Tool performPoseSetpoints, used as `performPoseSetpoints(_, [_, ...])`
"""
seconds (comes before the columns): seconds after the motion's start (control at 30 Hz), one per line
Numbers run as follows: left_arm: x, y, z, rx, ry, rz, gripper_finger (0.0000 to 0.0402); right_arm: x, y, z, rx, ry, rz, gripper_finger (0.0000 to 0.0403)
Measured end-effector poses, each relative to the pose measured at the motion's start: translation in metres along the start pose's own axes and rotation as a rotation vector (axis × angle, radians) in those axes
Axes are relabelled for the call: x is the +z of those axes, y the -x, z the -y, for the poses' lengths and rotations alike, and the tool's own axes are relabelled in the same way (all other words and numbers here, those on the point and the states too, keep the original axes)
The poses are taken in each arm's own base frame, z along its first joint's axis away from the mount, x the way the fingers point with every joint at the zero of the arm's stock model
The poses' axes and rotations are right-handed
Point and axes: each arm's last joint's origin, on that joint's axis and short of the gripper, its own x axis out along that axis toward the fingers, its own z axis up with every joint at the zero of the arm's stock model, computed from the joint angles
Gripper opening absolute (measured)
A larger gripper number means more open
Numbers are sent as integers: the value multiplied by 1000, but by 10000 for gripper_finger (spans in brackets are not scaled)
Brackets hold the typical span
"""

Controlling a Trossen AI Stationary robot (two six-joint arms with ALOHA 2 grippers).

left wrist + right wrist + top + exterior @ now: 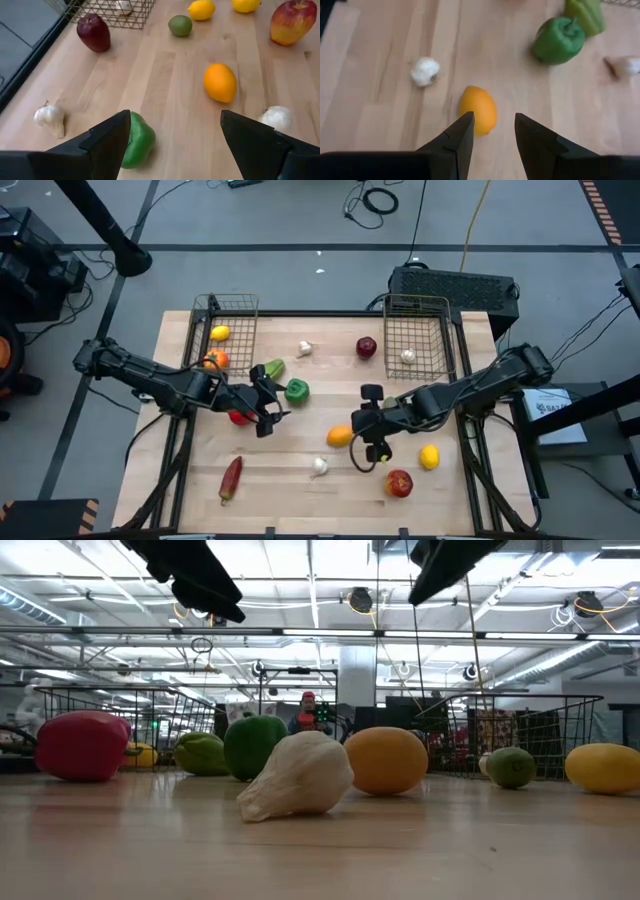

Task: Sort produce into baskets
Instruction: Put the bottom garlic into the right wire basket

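Note:
My left gripper [275,402] hangs open over the table's left middle, above a red pepper [238,417] and beside a green pepper [137,142]. My right gripper [494,131] stands open at a narrow gap with nothing between its fingers, above the table, just right of an orange [478,109]. The left basket [228,330] holds a lemon [219,333] and a tomato [216,360]. Inside the right basket [415,335] lies a garlic [407,356]. On the wood lie other produce: a dark apple [367,346], a second garlic [305,348], a pale green pepper [272,369].
Near the front edge lie a red chili [231,477], a garlic [319,467], a lemon [429,457] and a red apple [399,483]. A lime [180,25] lies near the right basket. Both baskets stand at the table's far edge.

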Motion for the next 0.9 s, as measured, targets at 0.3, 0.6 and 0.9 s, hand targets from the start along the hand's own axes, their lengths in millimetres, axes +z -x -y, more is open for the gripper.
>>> performPoseSetpoints(0.3, [0, -1, -3, 13, -96, -7, 312, 7, -5, 7, -29, 54, 48, 134])
performPoseSetpoints(0.6, [-1, 0, -2, 14, -84, -18, 312, 13, -16, 30, -171, 24, 138, 134])
performPoseSetpoints(0.9, [4, 0, -1, 0, -116, 33, 312, 3, -29, 44, -244, -7, 117, 134])
